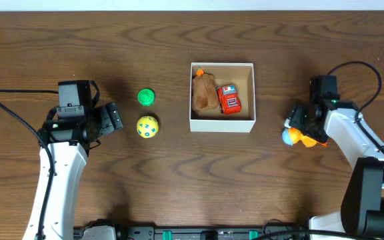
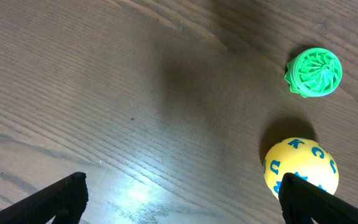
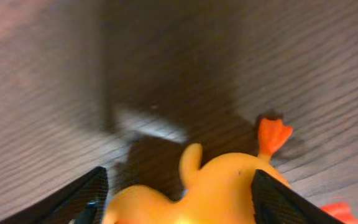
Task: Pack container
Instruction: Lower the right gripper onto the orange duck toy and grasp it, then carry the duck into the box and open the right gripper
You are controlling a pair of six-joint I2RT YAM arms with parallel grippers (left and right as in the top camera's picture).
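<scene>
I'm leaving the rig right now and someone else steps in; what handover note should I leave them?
The left hand is open and empty, just left of the yellow ball.
The right hand is closing on a yellow duck, right of the container.
Done: a brown toy and a red car lie inside the container.
Left: the duck goes in, then the yellow ball and the green toy, both loose left of the container.

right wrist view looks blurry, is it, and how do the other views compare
right wrist: yes, the yellow toy fills the foreground out of focus, glare streak behind it; left wrist: sharp wood grain, glare patch on the table; overhead: even, crisp
</scene>
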